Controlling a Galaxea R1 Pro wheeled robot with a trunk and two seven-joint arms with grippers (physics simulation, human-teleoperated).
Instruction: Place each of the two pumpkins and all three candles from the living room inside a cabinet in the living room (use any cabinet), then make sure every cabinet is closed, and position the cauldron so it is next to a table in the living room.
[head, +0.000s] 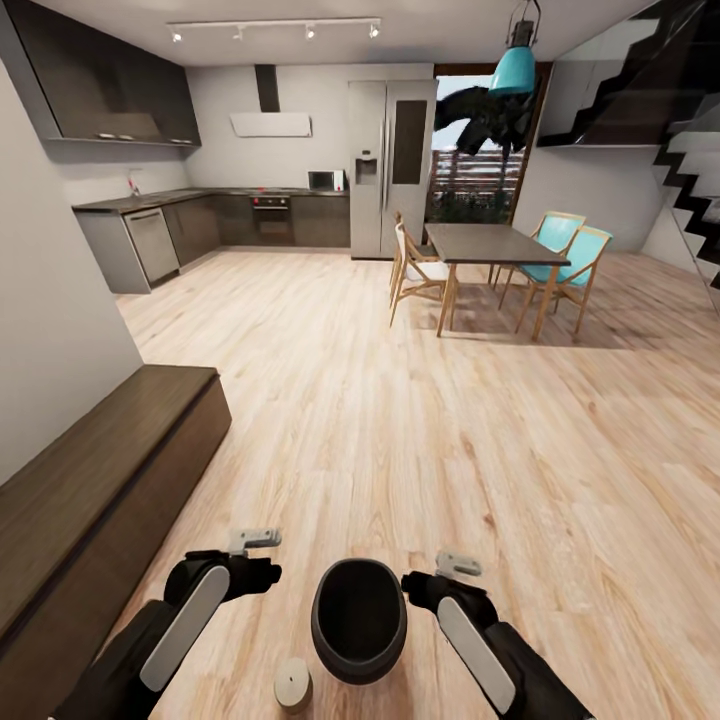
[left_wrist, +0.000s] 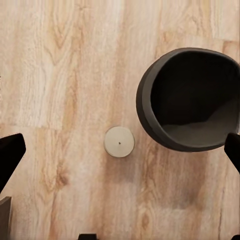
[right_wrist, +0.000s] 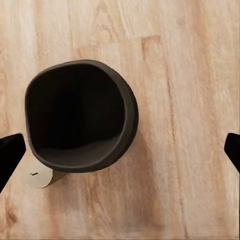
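Two grippers hover over the wood floor, the left gripper and right gripper flanking the cauldron. Both have their fingers spread apart, holding nothing, probably ready to lift it from either side. One candle stands just beside the cauldron at its seven o'clock. At nine o'clock runs the cabinet, drawers shut.

Bright, even render; ceiling spots upper centre; soft shadows under the table; wide-angle stretch at edges.
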